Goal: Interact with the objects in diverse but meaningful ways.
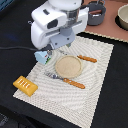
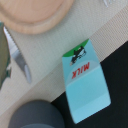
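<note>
Carton (image 2: 85, 85) pale blue, lettered MILK, apparently lying flat.

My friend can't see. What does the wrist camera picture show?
A pale blue carton with "MILK" in red letters lies on its side, half on a beige mat and half on the dark table. Next to it are the rim of a round tan plate and a silver knife blade.

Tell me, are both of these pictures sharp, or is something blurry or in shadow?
Exterior view: soft and low in detail, evenly lit; the arm blocks part of the milk carton; the round plate and bread loaf are readable. Wrist view: close and blurred, yet MILK on the carton reads; a dark, out-of-focus rounded shape fills one corner.
</note>
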Tool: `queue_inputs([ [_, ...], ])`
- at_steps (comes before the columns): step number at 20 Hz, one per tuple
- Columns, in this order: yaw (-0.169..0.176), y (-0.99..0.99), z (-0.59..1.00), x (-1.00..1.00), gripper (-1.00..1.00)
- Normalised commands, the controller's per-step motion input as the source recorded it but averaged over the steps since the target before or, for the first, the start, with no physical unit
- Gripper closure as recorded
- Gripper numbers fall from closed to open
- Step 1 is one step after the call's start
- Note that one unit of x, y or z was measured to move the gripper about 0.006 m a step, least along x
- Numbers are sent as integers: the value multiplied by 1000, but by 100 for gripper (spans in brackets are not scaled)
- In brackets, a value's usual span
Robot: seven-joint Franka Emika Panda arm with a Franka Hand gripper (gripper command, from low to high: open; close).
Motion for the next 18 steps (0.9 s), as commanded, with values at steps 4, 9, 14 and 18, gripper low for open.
queue_inputs([
  [4, 74, 37, -9, -714, -100],
  [9, 109, 157, 0, -675, -100],
  [14, 102, 207, 0, -613, -100],
  [18, 78, 135, -60, -384, -100],
])
